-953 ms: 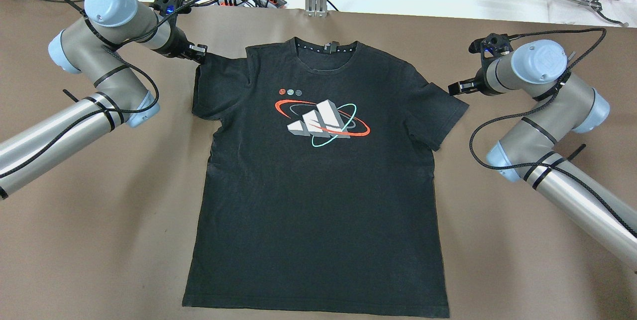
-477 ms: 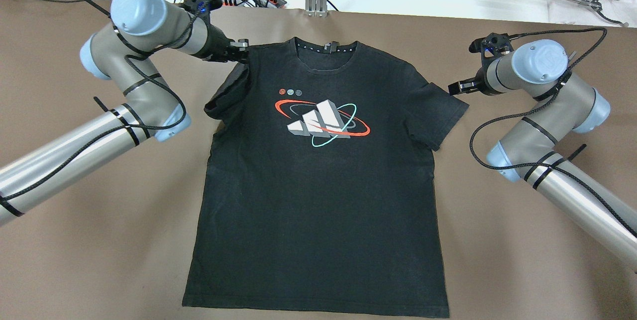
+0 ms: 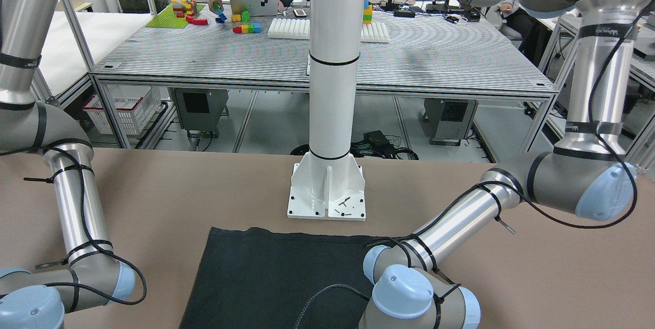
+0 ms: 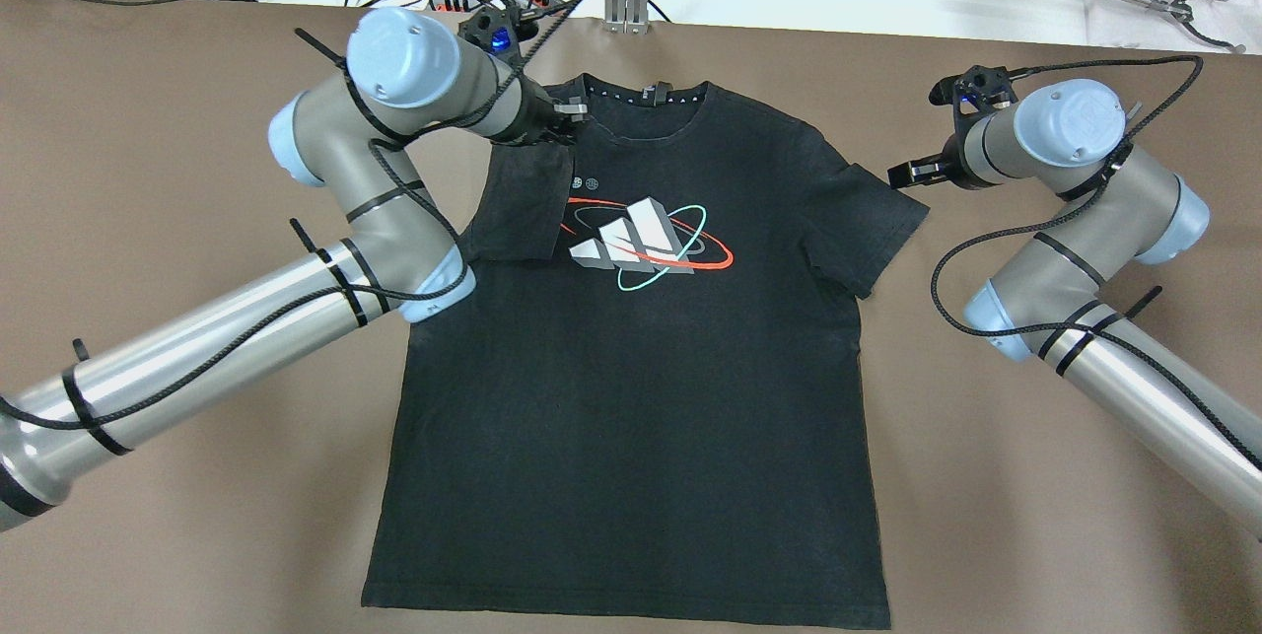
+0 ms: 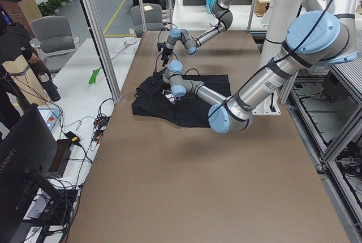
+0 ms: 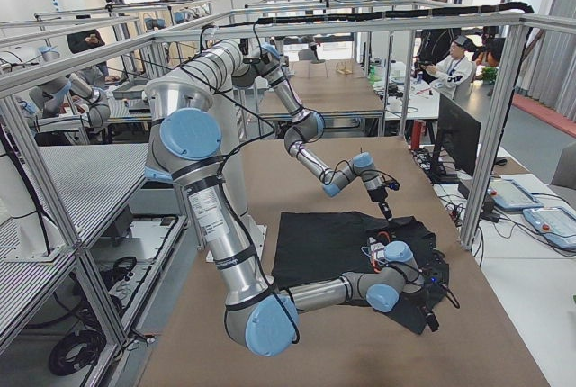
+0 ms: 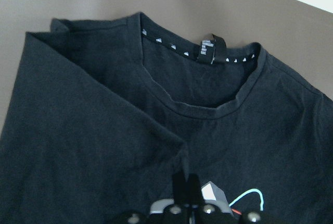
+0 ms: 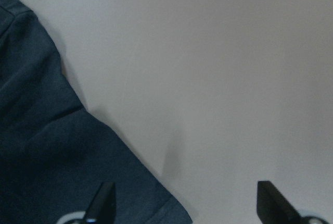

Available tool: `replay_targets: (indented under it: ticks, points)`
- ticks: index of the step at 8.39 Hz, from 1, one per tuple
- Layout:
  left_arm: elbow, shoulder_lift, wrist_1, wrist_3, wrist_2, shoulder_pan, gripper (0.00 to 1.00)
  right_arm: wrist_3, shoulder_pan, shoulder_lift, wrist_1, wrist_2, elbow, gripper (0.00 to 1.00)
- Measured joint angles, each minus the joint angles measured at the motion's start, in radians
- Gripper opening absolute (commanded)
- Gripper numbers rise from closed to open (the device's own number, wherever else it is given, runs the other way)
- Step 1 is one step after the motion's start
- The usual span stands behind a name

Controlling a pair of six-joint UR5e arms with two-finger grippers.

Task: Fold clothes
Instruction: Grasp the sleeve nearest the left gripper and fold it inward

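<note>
Black T-shirt (image 4: 631,397), print up on brown table (image 4: 197,516). Left pincer (image 4: 570,121): clamped on one sleeve (image 4: 518,205), which is folded inward just below it, over the chest. Right pincer (image 4: 899,175): prongs apart, touching nothing, with the other sleeve (image 4: 873,220) flat just beside it. I reckon that sleeve and the body folds remain. Obstructions: none I see; white pillar (image 3: 332,88) well clear of both.

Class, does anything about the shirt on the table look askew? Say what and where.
The black T-shirt lies flat, but one sleeve, pinched by the left gripper, is folded over the chest, hiding part of the logo. The other sleeve lies spread beside the open right gripper.
</note>
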Motion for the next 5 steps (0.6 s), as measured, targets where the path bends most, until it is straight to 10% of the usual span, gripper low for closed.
replay_targets:
  ticks: [5]
  points:
    - [0.027,-0.043,0.005,0.006,0.026,0.002,0.94,0.023,-0.010,0.005,0.001,-0.002,-0.010,0.92]
